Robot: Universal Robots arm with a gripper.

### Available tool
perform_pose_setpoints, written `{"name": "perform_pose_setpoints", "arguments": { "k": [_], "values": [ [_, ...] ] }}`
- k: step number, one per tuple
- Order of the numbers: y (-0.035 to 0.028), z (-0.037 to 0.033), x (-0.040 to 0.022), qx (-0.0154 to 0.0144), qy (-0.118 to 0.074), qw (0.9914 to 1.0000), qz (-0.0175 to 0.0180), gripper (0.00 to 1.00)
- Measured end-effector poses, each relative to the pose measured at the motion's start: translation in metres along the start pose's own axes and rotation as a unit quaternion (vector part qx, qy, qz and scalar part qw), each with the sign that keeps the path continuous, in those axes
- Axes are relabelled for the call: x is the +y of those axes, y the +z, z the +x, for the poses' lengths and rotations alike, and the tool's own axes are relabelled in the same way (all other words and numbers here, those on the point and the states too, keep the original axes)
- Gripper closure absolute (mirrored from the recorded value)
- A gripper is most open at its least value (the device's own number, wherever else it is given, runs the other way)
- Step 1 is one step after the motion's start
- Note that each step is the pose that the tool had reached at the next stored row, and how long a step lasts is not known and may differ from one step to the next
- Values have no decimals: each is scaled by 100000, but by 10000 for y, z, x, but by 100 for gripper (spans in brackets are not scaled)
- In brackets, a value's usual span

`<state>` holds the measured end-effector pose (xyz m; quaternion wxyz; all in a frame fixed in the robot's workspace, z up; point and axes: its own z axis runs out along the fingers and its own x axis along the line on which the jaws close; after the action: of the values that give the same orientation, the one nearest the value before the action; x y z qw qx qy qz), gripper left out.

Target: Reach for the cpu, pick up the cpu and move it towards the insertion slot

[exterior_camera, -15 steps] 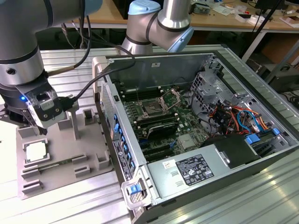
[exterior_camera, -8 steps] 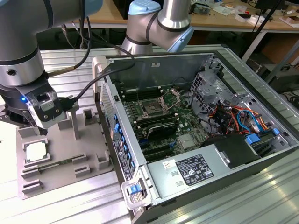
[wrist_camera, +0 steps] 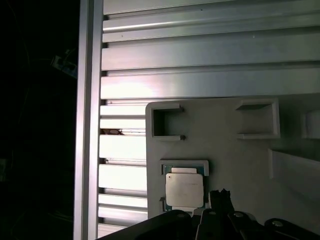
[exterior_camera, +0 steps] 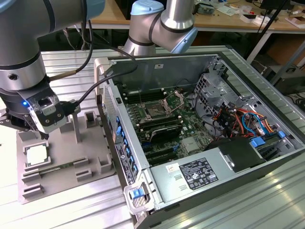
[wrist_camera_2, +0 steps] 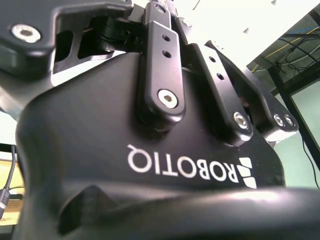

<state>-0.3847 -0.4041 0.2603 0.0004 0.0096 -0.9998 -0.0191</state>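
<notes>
In the first wrist view the gripper (wrist_camera: 218,214) covers one edge of the cpu (wrist_camera: 185,187), and the grey tray (wrist_camera: 235,160) runs off the picture. In the exterior view the arm (exterior_camera: 21,52) is cut by the frame, and I cannot make out the contacts of the insertion slot (exterior_camera: 155,111): too small.

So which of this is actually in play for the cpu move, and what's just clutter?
In play: cpu, seated in the grey tray; insertion slot; gripper, near the cpu.
Lying about: memory slots; heatsink; power supply; cables.
</notes>
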Motion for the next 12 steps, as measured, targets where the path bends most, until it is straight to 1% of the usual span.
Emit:
{"name": "perform_pose_setpoints", "arguments": {
  "k": [3, 12],
  "values": [
    [21, 0, -1, 2, 1, 100000, 0, 89],
    [37, 0, -1, 1, 3, 100000, 0, 89]
  ]
}}
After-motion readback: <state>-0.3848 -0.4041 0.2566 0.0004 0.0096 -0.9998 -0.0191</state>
